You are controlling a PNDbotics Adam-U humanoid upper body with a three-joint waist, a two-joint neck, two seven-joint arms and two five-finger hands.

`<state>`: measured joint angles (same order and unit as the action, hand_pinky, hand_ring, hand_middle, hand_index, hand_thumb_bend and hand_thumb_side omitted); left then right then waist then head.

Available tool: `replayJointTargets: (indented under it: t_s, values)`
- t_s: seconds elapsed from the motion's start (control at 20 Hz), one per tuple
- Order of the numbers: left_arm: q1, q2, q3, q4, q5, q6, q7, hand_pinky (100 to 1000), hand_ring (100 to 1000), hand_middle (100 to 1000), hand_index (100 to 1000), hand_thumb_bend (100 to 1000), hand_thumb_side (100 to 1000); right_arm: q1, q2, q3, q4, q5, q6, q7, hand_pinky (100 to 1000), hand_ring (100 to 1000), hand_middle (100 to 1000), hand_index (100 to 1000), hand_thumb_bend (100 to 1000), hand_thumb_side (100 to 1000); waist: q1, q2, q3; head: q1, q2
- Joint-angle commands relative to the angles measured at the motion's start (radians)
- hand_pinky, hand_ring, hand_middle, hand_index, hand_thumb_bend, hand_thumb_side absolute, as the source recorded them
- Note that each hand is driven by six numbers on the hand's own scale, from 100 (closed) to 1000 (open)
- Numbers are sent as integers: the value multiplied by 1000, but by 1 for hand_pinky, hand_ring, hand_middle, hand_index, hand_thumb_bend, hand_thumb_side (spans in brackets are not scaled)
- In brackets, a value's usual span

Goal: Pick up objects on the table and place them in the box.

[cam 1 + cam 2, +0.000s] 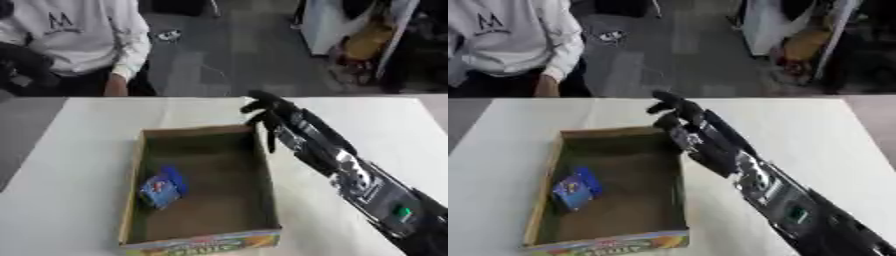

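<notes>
Nearest me: cardboard box (262, 200) on white surface (79, 150). My right hand (265, 114) hangs over its far right corner, fingers curled downward, holding nothing. Blue packet (163, 188) lies inside by the left wall, well apart from it.

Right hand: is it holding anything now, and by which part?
No, nothing. The right hand hangs over the box's far right corner, fingers curled downward, nothing visible in them.
</notes>
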<state>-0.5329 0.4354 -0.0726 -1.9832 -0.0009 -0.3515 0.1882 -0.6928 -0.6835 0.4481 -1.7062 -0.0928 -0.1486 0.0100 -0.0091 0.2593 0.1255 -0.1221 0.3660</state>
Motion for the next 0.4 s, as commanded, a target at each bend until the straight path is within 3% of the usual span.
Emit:
replayJointTargets:
  t_s: [0.05, 0.1, 0.2, 0.3, 0.4]
  values:
    - [20, 43, 14, -17, -18, 1, 7, 502, 569, 809, 829, 178, 853, 83, -83, -53, -190, -82, 28, -23, 261, 682, 754, 1000, 100, 1000, -1, -32, -17, 41, -65]
    - [33, 49, 14, -17, -25, 1, 8, 499, 567, 810, 829, 172, 857, 121, -97, -69, -240, -107, 35, -30, 240, 661, 730, 996, 100, 1000, -1, -37, -25, 50, -77]
    - [64, 61, 15, -17, -41, 4, 11, 495, 566, 810, 829, 165, 862, 199, -110, -102, -281, -151, -14, -33, 215, 639, 694, 966, 100, 1000, 1, -51, -47, 67, -99]
    - [92, 71, 15, -17, -55, 8, 15, 494, 565, 810, 829, 164, 863, 264, -107, -129, -291, -184, -82, -22, 210, 634, 689, 961, 100, 1000, 3, -63, -65, 70, -114]
    - [132, 88, 17, -17, -75, 11, 18, 491, 565, 811, 828, 152, 868, 338, -64, -155, -293, -213, -167, 12, 187, 599, 624, 860, 100, 1000, 10, -80, -93, 58, -136]
